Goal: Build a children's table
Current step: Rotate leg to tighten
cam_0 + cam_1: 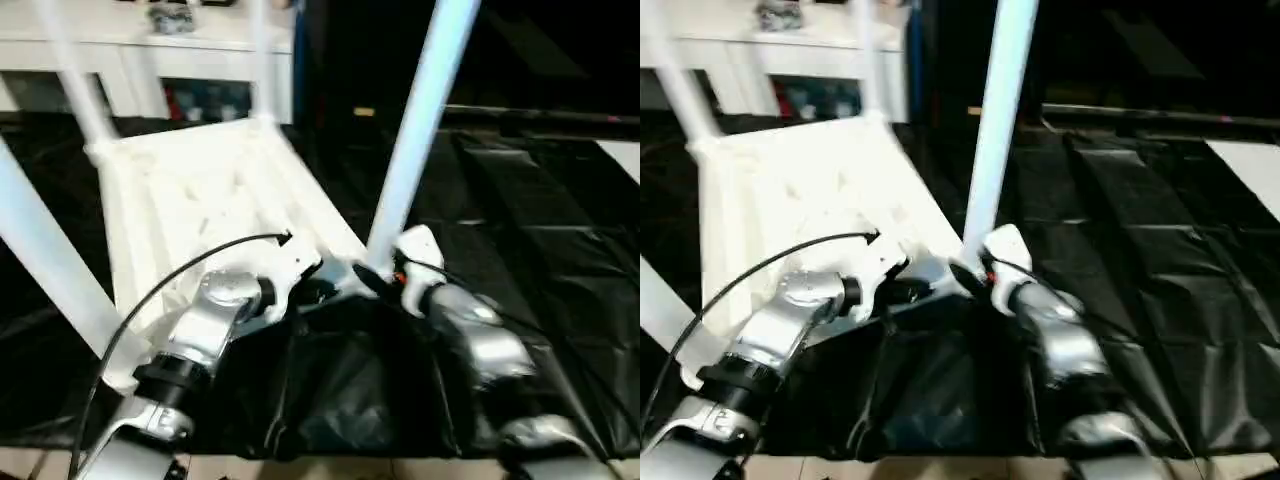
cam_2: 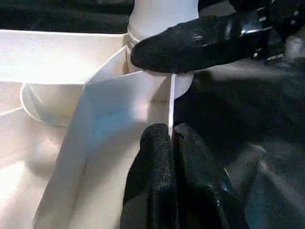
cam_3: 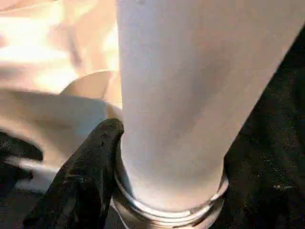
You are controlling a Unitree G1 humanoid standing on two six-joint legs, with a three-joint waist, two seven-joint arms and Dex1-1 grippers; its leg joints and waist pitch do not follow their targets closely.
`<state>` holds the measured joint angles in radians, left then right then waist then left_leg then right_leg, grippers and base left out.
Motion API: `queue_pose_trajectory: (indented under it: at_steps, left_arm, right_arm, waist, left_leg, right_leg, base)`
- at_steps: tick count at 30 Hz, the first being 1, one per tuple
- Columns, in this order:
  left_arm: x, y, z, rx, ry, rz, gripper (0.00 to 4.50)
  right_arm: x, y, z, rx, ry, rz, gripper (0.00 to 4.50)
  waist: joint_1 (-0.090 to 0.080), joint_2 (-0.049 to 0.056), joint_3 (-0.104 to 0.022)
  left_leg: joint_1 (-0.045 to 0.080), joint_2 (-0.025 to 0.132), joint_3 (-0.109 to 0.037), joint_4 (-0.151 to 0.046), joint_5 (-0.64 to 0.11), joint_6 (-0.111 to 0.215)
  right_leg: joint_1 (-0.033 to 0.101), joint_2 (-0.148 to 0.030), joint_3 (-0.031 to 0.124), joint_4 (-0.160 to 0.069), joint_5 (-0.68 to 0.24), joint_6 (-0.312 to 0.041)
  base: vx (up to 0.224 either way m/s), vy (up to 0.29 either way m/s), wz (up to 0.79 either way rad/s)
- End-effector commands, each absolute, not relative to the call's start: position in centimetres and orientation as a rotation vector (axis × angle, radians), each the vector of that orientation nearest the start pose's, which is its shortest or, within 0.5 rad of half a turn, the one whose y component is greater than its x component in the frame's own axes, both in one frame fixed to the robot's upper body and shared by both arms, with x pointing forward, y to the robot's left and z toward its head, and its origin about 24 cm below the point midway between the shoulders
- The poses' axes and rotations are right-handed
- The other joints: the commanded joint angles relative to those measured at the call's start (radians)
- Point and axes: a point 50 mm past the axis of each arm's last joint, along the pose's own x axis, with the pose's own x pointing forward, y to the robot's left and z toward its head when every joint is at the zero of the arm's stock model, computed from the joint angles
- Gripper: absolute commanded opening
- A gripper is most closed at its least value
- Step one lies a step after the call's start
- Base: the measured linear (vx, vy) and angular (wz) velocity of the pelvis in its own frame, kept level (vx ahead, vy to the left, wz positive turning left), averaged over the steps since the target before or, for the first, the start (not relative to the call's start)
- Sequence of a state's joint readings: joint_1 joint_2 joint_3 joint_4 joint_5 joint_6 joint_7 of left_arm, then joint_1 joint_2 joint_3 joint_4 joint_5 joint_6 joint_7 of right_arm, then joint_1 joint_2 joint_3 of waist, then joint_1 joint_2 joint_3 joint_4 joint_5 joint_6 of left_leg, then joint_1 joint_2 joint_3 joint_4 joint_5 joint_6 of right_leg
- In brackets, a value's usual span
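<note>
The white tabletop (image 1: pixel 200 190) lies upside down on the black-covered work table, ribbed underside up. Several white legs stand in its corner sockets: the near right leg (image 1: pixel 415 130), the near left leg (image 1: pixel 45 260) and two far ones (image 1: pixel 75 80) (image 1: pixel 262 60). My left gripper (image 2: pixel 171 143) is shut on the thin rim wall of the tabletop beside the near right socket. My right gripper (image 1: pixel 375 275) is closed around the base of the near right leg (image 3: pixel 176 95); one finger (image 3: pixel 90 176) presses against it and the other is hidden behind it.
The black cover (image 1: pixel 540 200) spreads wrinkled to the right and front of the tabletop. White furniture (image 1: pixel 150 50) stands behind the work table. The work table's front edge (image 1: pixel 330 455) runs just below my forearms.
</note>
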<state>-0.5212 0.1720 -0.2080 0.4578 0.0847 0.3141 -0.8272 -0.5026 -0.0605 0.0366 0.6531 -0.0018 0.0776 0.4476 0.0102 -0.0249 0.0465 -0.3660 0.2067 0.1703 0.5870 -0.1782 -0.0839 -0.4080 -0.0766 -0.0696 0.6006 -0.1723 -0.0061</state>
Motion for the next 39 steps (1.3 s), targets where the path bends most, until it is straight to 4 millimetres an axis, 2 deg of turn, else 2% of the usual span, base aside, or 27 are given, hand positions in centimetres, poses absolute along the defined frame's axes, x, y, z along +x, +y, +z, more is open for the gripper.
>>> queue_pose_trajectory:
  at_steps: [1, 5, 8, 10, 13, 14, 17, 20, 23, 25, 27, 30, 31, 37, 39]
  left_arm:
    - [31.8, 5.3, 6.4, 0.247, 0.293, -1.085, 0.0]
    - [31.8, 6.0, 6.8, 0.267, 0.27, -1.12, 0.0]
    - [31.3, 6.5, 6.9, 0.275, 0.255, -1.186, 0.0]
    - [30.8, 7.2, 7.0, 0.275, 0.247, -1.247, 0.0]
    - [30.4, 8.0, 7.1, 0.27, 0.24, -1.308, 0.0]
    - [30.3, 8.3, 7.2, 0.271, 0.24, -1.33, 0.0]
    - [30.1, 9.0, 7.2, 0.269, 0.252, -1.377, 0.0]
    - [30.1, 9.5, 7.3, 0.279, 0.264, -1.398, 0.0]
    - [30.1, 10.8, 7.5, 0.304, 0.301, -1.456, 0.0]
    - [30.1, 11.1, 7.5, 0.308, 0.309, -1.471, 0.0]
    - [30.1, 11.4, 7.6, 0.308, 0.322, -1.483, 0.0]
    - [30.0, 11.7, 7.5, 0.305, 0.333, -1.496, 0.0]
    - [29.9, 11.8, 7.5, 0.304, 0.336, -1.498, 0.0]
    - [29.7, 12.0, 7.4, 0.295, 0.347, -1.518, 0.0]
    - [29.6, 12.1, 7.3, 0.295, 0.351, -1.521, 0.0]
  right_arm:
    - [31.9, -4.8, 2.9, -0.008, 0.244, 0.799, 3.27]
    - [31.9, -5.6, 2.9, -0.009, 0.248, 0.834, 3.63]
    - [32.0, -6.8, 2.8, -0.078, 0.237, 0.826, 3.99]
    - [32.0, -8.1, 2.9, -0.118, 0.234, 0.853, 3.99]
    - [31.7, -9.6, 3.1, -0.165, 0.229, 0.944, 3.99]
    - [31.5, -10.0, 3.2, -0.177, 0.229, 0.979, 3.99]
    - [31.2, -10.9, 3.5, -0.199, 0.224, 1.041, 3.99]
    - [31.0, -11.4, 3.6, -0.204, 0.229, 1.086, 3.99]
    - [29.9, -12.3, 4.0, -0.242, 0.268, 1.271, 3.99]
    - [29.7, -12.4, 4.0, -0.249, 0.279, 1.301, 3.99]
    - [29.5, -12.4, 4.0, -0.248, 0.293, 1.334, 3.66]
    - [29.2, -12.5, 4.0, -0.257, 0.309, 1.374, 3.54]
    - [29.1, -12.4, 3.9, -0.261, 0.314, 1.387, 3.41]
    - [28.6, -12.3, 3.8, -0.266, 0.331, 1.429, 2.85]
    - [28.5, -12.1, 3.7, -0.263, 0.33, 1.436, 2.83]
  waist:
    - [0.006, -0.001, -0.053]
    - [0.005, 0.003, -0.055]
    - [0.004, 0.002, -0.057]
    - [0.004, 0.003, -0.059]
    - [0.011, 0.007, -0.064]
    - [0.013, 0.007, -0.066]
    - [0.023, 0.007, -0.067]
    - [0.025, 0.008, -0.063]
    - [0.034, 0.01, -0.059]
    - [0.039, 0.008, -0.059]
    - [0.044, 0.005, -0.059]
    - [0.051, 0.007, -0.06]
    - [0.052, 0.003, -0.06]
    - [0.056, 0.003, -0.063]
    - [0.056, 0.003, -0.062]
  left_leg:
    - [0.005, 0.015, -0.009, -0.075, -0.337, 0.013]
    - [0.001, 0.019, -0.006, -0.077, -0.313, 0.025]
    - [0.0, 0.018, -0.004, -0.076, -0.298, 0.031]
    - [-0.005, 0.018, -0.005, -0.076, -0.278, 0.034]
    - [0.004, 0.021, 0.002, -0.066, -0.213, 0.063]
    - [-0.003, 0.02, 0.003, -0.065, -0.181, 0.075]
    - [0.001, 0.023, 0.006, -0.062, -0.148, 0.099]
    - [0.005, 0.023, 0.006, -0.065, -0.181, 0.093]
    - [0.014, 0.026, 0.007, -0.068, -0.244, 0.07]
    - [0.014, 0.027, 0.008, -0.068, -0.246, 0.066]
    - [0.012, 0.027, 0.008, -0.069, -0.233, 0.061]
    - [0.013, 0.028, 0.008, -0.068, -0.226, 0.055]
    - [0.012, 0.027, 0.008, -0.068, -0.219, 0.055]
    - [0.008, 0.026, 0.007, -0.066, -0.185, 0.062]
    - [0.007, 0.025, 0.007, -0.066, -0.187, 0.061]
  right_leg:
    - [0.035, -0.058, 0.035, -0.105, -0.501, -0.112]
    - [0.041, -0.056, 0.04, -0.091, -0.376, -0.159]
    - [0.046, -0.057, 0.041, -0.086, -0.347, -0.175]
    - [0.051, -0.059, 0.041, -0.083, -0.326, -0.178]
    - [0.049, -0.055, 0.046, -0.068, -0.179, -0.231]
    - [0.056, -0.054, 0.045, -0.06, -0.121, -0.247]
    - [0.056, -0.053, 0.045, -0.052, -0.054, -0.272]
    - [0.053, -0.054, 0.044, -0.058, -0.107, -0.272]
    - [0.047, -0.051, 0.046, -0.068, -0.195, -0.25]
    - [0.047, -0.053, 0.047, -0.067, -0.198, -0.25]
    - [0.048, -0.053, 0.048, -0.065, -0.2, -0.245]
    - [0.047, -0.054, 0.048, -0.064, -0.207, -0.241]
    - [0.047, -0.054, 0.048, -0.064, -0.199, -0.242]
    - [0.051, -0.055, 0.047, -0.058, -0.166, -0.241]
    - [0.052, -0.055, 0.047, -0.06, -0.172, -0.241]
  base:
    - [0.0, 0.0, 0.0]
    - [0.0, 0.0, 0.0]
    - [0.0, 0.0, 0.0]
    - [0.0, 0.0, 0.0]
    - [0.0, 0.0, 0.0]
    - [0.0, 0.0, 0.0]
    - [0.0, 0.0, 0.0]
    - [0.0, 0.0, 0.0]
    - [0.0, 0.0, 0.0]
    - [0.0, 0.0, 0.0]
    - [0.0, 0.0, 0.0]
    - [0.0, 0.0, 0.0]
    - [0.0, 0.0, 0.0]
    - [0.0, 0.0, 0.0]
    - [0.0, 0.0, 0.0]
